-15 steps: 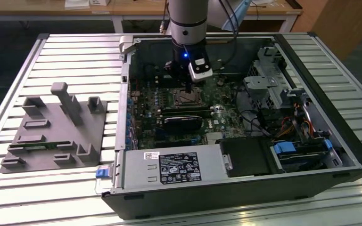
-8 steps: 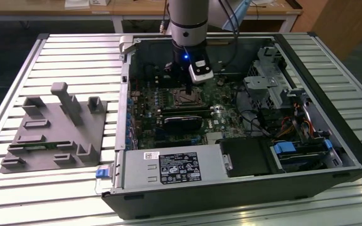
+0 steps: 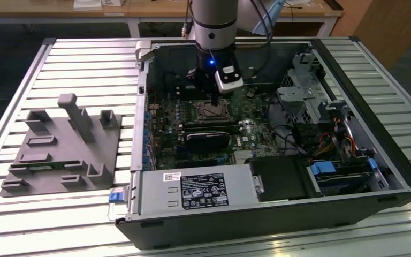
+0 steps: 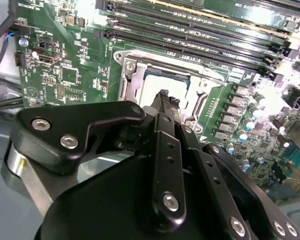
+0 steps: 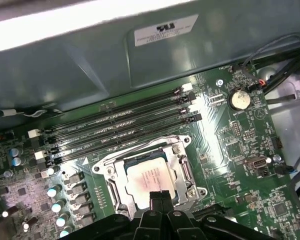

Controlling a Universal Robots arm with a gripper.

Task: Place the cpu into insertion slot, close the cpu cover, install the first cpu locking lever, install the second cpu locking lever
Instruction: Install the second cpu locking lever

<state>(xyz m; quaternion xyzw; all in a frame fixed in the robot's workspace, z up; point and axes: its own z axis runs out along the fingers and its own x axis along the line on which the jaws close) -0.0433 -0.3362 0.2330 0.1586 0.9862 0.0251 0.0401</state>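
Observation:
The cpu (image 5: 149, 181) lies flat in the insertion slot (image 3: 209, 111) on the green board, its pale metal face up. The silvery cpu cover (image 5: 182, 170) lies down around the chip, its cut-out framing the face. My gripper (image 5: 160, 196) hangs straight above the socket's edge with its black fingers pressed together and nothing between them. In the second wrist view the gripper (image 4: 167, 97) tips sit over the near side of the cpu (image 4: 157, 82) and the cover (image 4: 132, 82). In the exterior view the gripper (image 3: 213, 100) stands upright just above the socket.
The open computer case (image 3: 377, 134) lies on a slatted metal table (image 3: 84, 59). Long black memory slots (image 5: 120, 130) run beside the socket. A black card (image 3: 207, 136), a power supply (image 3: 198, 190) and drive bays (image 3: 334, 171) crowd the case. A grey fixture block (image 3: 62, 147) sits outside.

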